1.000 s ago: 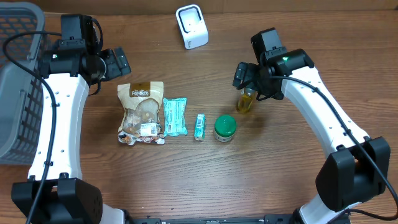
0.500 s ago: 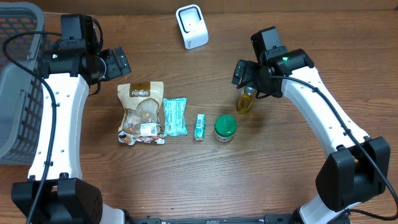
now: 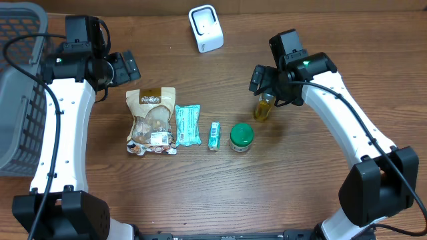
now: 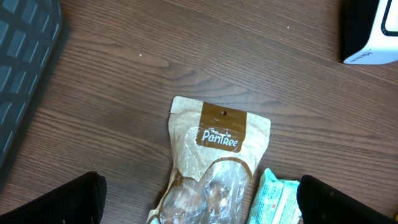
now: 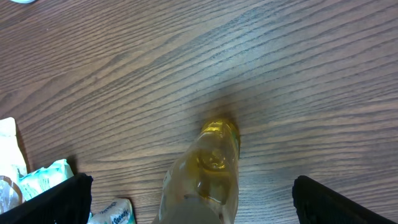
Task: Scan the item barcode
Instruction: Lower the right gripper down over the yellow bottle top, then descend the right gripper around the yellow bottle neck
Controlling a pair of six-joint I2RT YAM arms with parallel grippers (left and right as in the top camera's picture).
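A row of items lies on the wooden table: a brown snack pouch [image 3: 152, 122], a teal packet [image 3: 187, 125], a small green box [image 3: 214, 136], a green-lidded jar [image 3: 241, 137] and a bottle of yellow liquid [image 3: 265, 108]. The white barcode scanner [image 3: 205, 28] stands at the back. My right gripper [image 3: 261, 81] hangs open above the bottle [image 5: 211, 168], which stands between its fingers, untouched. Open and holding nothing, my left gripper [image 3: 127, 67] hovers just behind the pouch [image 4: 214, 162]. The teal packet [image 4: 277, 199] shows beside its right finger.
A grey plastic basket [image 3: 17, 87] fills the far left of the table, and its wall [image 4: 25, 74] shows in the left wrist view. The scanner [image 4: 373, 31] is at that view's top right corner. Bare wood lies in front of the item row.
The right gripper has stayed still above the bottle. Nothing else has moved either.
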